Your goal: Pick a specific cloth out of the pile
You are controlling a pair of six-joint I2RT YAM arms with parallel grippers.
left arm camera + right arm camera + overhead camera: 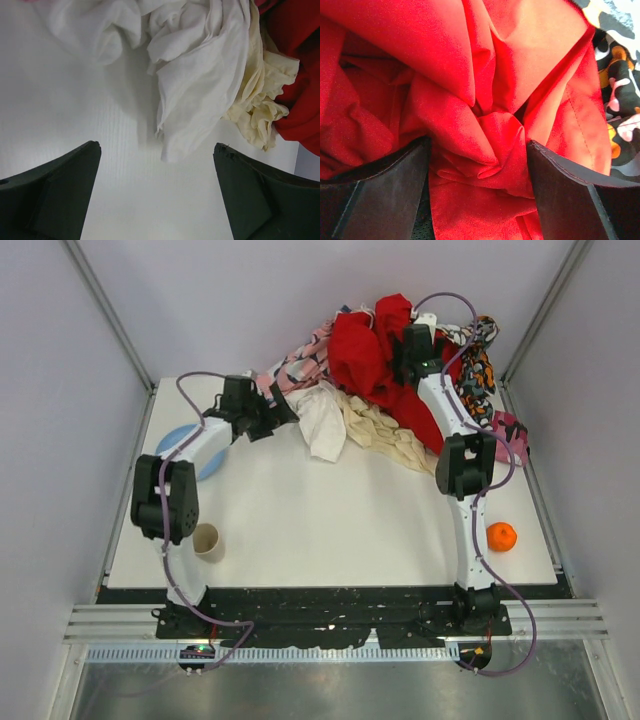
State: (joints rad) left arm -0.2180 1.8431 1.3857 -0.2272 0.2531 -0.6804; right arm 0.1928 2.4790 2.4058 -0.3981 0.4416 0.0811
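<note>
Where cloth (322,425) lies, beige fabric (385,435) abuts

blue plate (170,443) half behind left arm (196,444), cloth (200,85) cropped at left wrist view's top edge

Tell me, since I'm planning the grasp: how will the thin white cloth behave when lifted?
Likely floppy: the thin white cloth lies in soft crumpled folds, so it should drape. Probably light, since its folds look thin. It touches the cream-beige crumpled fabric, which might drag along.
</note>
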